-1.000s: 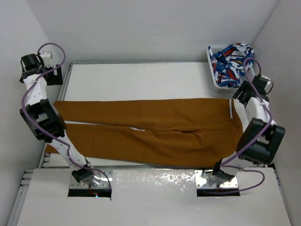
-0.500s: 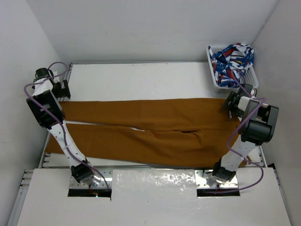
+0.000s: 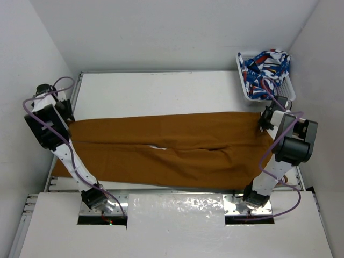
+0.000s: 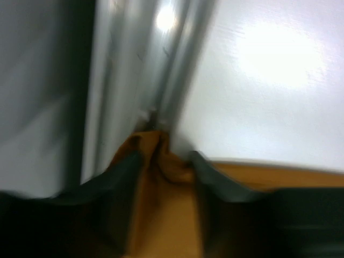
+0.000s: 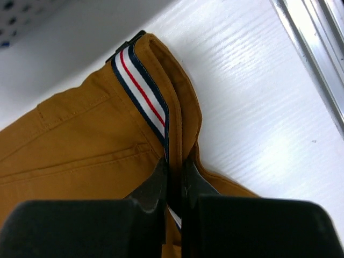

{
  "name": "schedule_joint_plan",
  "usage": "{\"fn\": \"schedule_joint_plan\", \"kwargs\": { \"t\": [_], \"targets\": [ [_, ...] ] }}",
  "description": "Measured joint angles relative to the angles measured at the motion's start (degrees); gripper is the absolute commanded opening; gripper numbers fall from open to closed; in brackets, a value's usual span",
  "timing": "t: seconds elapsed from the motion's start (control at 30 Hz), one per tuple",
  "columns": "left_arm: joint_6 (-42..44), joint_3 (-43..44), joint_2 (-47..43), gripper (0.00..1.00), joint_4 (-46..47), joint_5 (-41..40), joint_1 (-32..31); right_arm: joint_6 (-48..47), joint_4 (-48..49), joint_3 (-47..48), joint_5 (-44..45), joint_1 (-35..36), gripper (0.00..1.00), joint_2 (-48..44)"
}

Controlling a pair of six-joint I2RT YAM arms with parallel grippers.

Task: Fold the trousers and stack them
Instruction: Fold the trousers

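The ochre trousers [image 3: 172, 145] lie spread flat across the table, legs to the left and waist to the right. My left gripper [image 3: 63, 114] is down at the hem of the far leg. In the blurred left wrist view its fingers [image 4: 124, 177] close around a bunched fold of ochre cloth [image 4: 161, 204], gripper [image 4: 161, 161]. My right gripper [image 3: 264, 122] is at the far corner of the waist. The right wrist view shows that gripper [image 5: 174, 169] shut on the waistband [image 5: 177, 118], beside its white, red and navy striped lining [image 5: 141, 88].
A white basket [image 3: 239, 63] at the back right holds a blue-red-white patterned cloth [image 3: 264, 69]. A metal rail [image 4: 134, 70] runs along the table's left edge, another rail [image 5: 317, 43] along the right. White walls enclose three sides.
Both arms came down onto the far corners of the trousers, left at the hem, right at the waist. Both grippers went from open to closed on the cloth.
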Motion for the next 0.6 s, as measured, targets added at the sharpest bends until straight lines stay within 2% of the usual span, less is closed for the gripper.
{"fn": "schedule_joint_plan", "kwargs": {
  "t": [0.03,0.07,0.1,0.23,0.3,0.47,0.6],
  "targets": [
    [0.7,-1.7,-0.9,0.13,-0.1,1.3,0.4,-0.3,0.4,-0.5,-0.3,0.0,0.00,-0.4],
    [1.0,-3.8,-2.2,0.04,-0.5,2.2,0.8,-0.8,0.8,-1.4,-0.5,0.1,0.00,-1.0],
    [1.9,-5.7,-3.4,0.00,-0.3,2.7,0.9,-1.4,1.0,-2.3,-0.8,0.1,0.00,-1.8],
    [3.8,-12.0,-7.3,0.00,2.1,2.7,1.7,-4.9,-0.1,-7.2,-0.9,0.4,0.00,-7.2],
    [4.3,-12.5,-7.8,0.00,2.1,3.1,2.1,-6.5,-0.6,-9.3,-0.7,0.4,0.00,-10.5],
    [5.0,-10.5,-7.9,0.00,0.7,4.4,2.1,-9.0,0.6,-13.3,-1.0,0.4,0.00,-19.5],
    [5.1,-6.3,-9.1,0.00,-0.1,6.8,1.8,-8.8,1.9,-13.5,-1.9,-0.2,0.00,-22.5]
  ]
}}
